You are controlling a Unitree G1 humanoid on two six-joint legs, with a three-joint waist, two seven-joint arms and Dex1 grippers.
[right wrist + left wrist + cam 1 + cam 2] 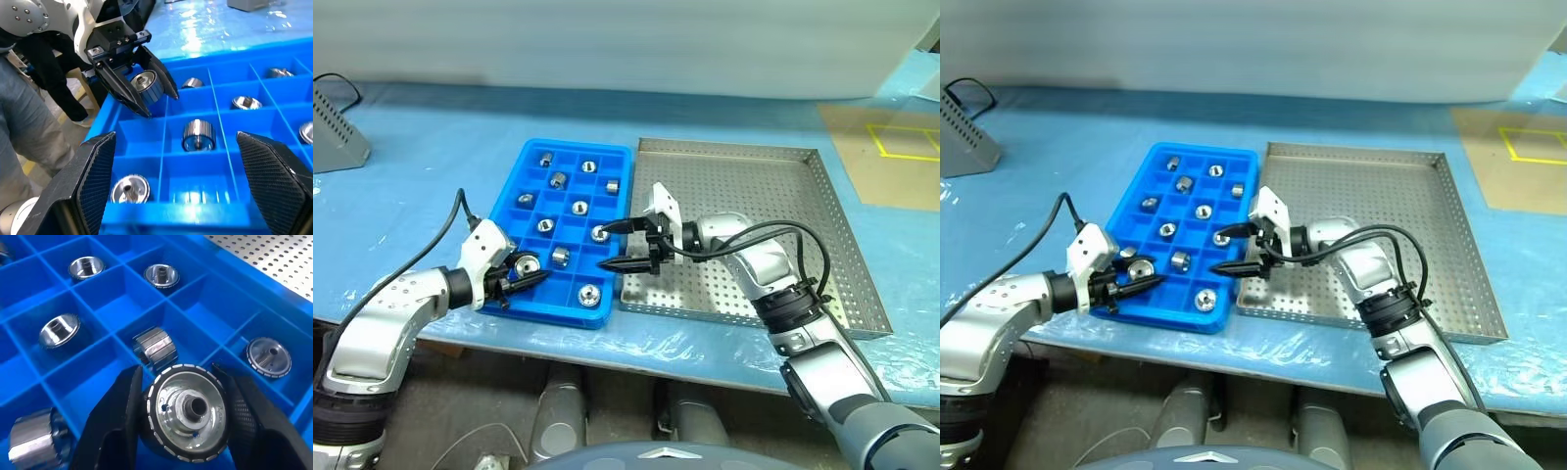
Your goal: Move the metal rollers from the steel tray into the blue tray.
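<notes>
Gripping a roller (188,409) over the blue tray (509,206), left end effector (530,279), right end effector (625,245) spread empty.

No readable text, label, brand, number or sign shows on anything in view.

The bench (431,147) is covered with a light blue sheet, and a pale wall panel (607,44) is seen along its far edge. A grey metal box (333,132) with a black cable is set at the far left corner. A brown surface marked with yellow tape (901,147) is seen at the far right.
</notes>
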